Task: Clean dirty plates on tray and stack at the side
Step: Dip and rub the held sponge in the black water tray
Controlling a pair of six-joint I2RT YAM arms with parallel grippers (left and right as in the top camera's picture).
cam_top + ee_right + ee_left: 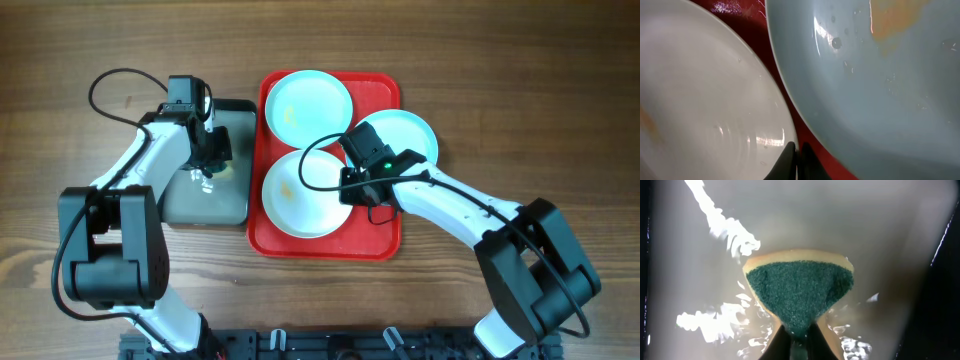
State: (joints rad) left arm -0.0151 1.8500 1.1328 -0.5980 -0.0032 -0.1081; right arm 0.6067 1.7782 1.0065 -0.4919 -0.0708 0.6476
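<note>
The red tray (pixel 325 243) holds three plates: a mint-blue one (pixel 310 100) at the back, a mint-blue one (pixel 410 135) overhanging the right rim, and a whiter one (pixel 295 195) at the front left. My right gripper (pixel 348 185) is shut on the whiter plate's right rim. In the right wrist view its fingers (pixel 797 157) pinch that rim, with the whiter plate (pixel 700 100) on the left, the mint plate (pixel 880 90) with a yellowish smear on the right, and the tray (pixel 754 25) between them. My left gripper (pixel 210 160) (pixel 799 340) is shut on a green-and-yellow sponge (pixel 800 290).
A smaller black tray with a grey inside (pixel 205 205) stands left of the red tray, under my left gripper. Its grey floor (pixel 890 230) is wet and glinting. Wooden table lies all around. The arm bases stand at the front edge.
</note>
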